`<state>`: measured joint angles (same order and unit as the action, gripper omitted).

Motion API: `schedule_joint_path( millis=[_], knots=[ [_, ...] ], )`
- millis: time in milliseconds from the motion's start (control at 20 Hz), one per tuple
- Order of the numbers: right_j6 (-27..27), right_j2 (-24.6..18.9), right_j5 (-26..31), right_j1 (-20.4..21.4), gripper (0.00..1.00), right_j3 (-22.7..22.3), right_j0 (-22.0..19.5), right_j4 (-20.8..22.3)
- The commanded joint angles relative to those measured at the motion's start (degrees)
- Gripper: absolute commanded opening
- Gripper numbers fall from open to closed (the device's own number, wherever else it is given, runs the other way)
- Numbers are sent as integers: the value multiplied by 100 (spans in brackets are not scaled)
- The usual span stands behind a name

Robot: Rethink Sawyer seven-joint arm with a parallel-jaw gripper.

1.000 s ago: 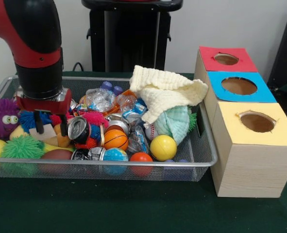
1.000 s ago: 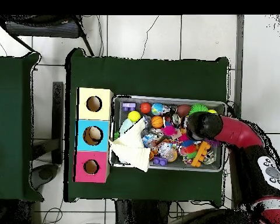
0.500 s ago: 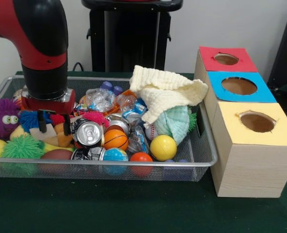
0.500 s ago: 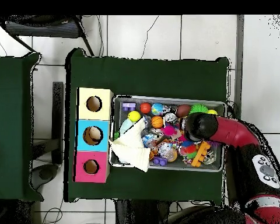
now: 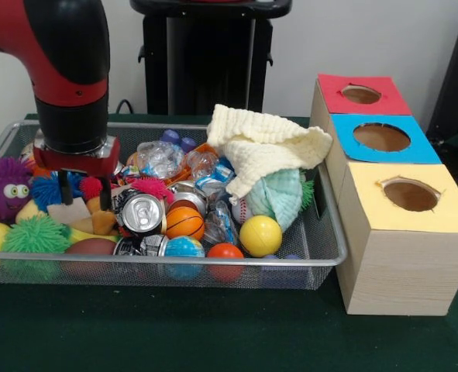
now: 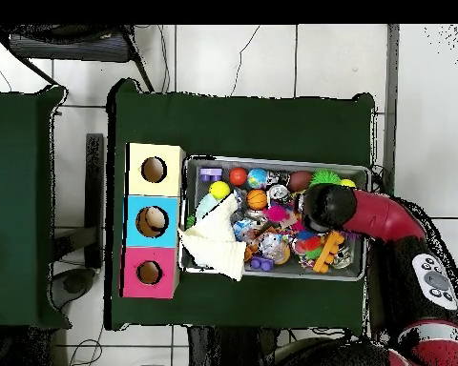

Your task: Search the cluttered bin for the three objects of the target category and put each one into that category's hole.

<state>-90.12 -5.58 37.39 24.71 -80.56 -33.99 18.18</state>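
While the gripper (image 5: 83,193) hangs with its two fingers apart and empty over the left of the wire bin (image 5: 321,203), we see a crushed can (image 5: 142,212) lying just beside it, well apart from the three-holed box (image 5: 403,240).

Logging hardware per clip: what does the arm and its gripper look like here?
A thick red and black arm: glossy red shell, black cylindrical wrist section, then a red gripper block with a silver band and two thin dark jaws. Overhead, a grey button pad sits on the black link.
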Motion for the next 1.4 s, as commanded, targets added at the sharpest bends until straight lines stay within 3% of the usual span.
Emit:
schedule_joint_path(
  millis=[50,350,650,900,1400],
  knots=[
    [-701,-57,768,344,100,-586,21,-447],
    [-688,-286,834,462,100,-844,-97,-885],
    [-717,-375,463,339,100,-972,-116,-1164],
    [-756,-312,-21,204,100,-1085,-95,-1165],
    [-862,26,-575,-326,100,-619,173,-825]
  ],
)
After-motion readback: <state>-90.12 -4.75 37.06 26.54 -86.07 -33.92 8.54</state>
